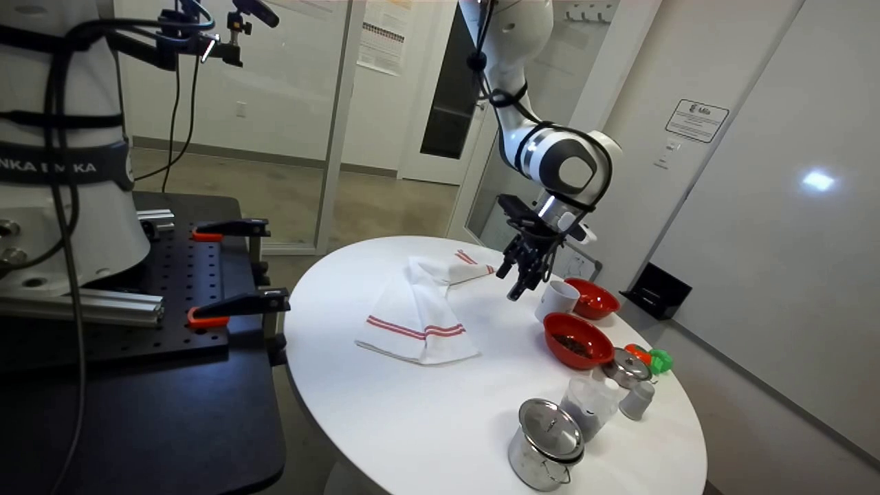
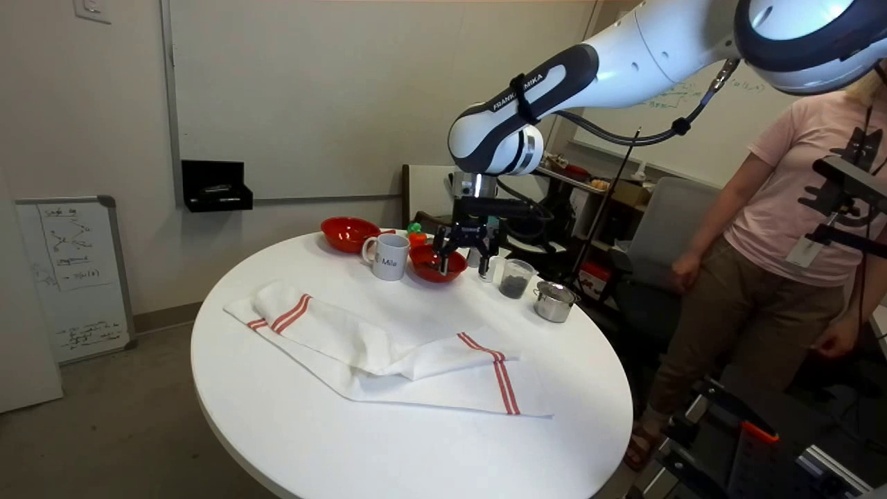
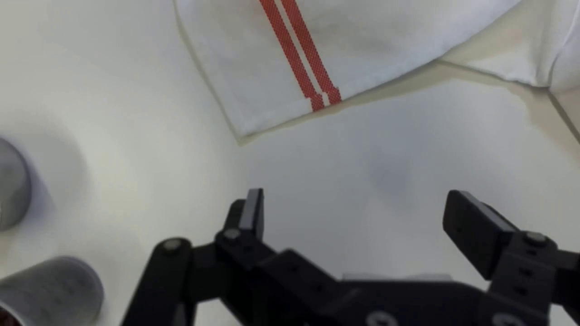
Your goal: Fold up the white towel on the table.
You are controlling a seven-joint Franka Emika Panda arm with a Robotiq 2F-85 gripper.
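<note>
the mug (image 1: 554,302) and red bowls (image 2: 346,235) sit near the edge of the surface (image 2: 416,450) by the whiteboard (image 2: 346,104), i'd guess so the white towel (image 2: 332,339) gets room — it's further in from that edge, partly doubled over. the tool (image 3: 355,206) hangs with fingers (image 3: 476,231) spread, nothing between them; wrist view makes that obvious — the mug's handle (image 2: 365,248) only shows in an exterior view.

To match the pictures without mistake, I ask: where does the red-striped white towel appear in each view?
In an exterior view: red-striped white towel, just below centre, mostly left.
In an exterior view: white towel, lower half, mostly left of centre.
In the wrist view: white towel, top, partly cut off.
Shared landmark: the Robotiq gripper, in all three views.
</note>
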